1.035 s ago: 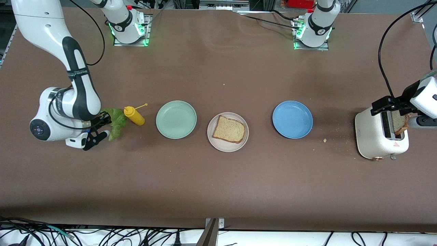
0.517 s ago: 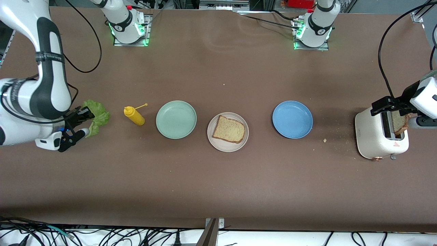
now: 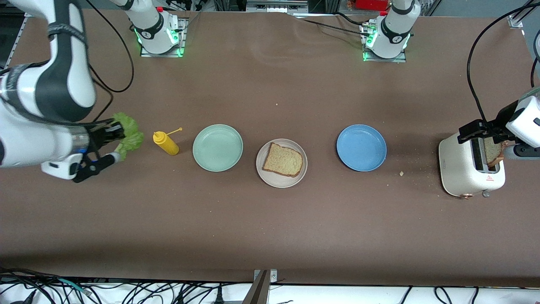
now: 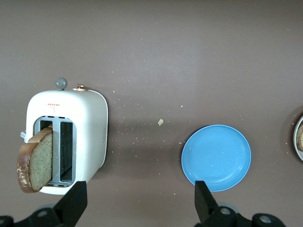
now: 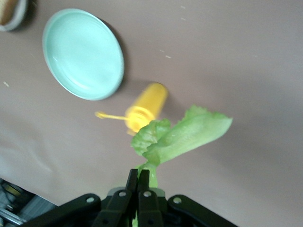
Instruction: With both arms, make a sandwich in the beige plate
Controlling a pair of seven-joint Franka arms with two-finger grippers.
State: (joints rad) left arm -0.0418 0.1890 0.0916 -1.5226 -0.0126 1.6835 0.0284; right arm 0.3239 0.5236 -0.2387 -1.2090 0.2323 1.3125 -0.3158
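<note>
Lifted higher: right pincer (image 3: pixel 110 145) clamped on ruffled green lettuce (image 3: pixel 126 134), over counter (image 3: pixel 270 228) beside yellow bottle (image 3: pixel 166 143). Left pincer (image 4: pixel 137 201) spread wide, empty, over toaster (image 3: pixel 468 169). Crusted bread (image 3: pixel 282 159) on round beige plate (image 3: pixel 270 177).

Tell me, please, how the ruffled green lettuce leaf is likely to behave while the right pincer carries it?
Probably floppy: the ruffled green lettuce leaf hangs out unsupported from the shut right pincer. It looks thin and light, so it may flutter or fold during travel. Held only by its leafy edge, it could perhaps tear or slip out.
</note>
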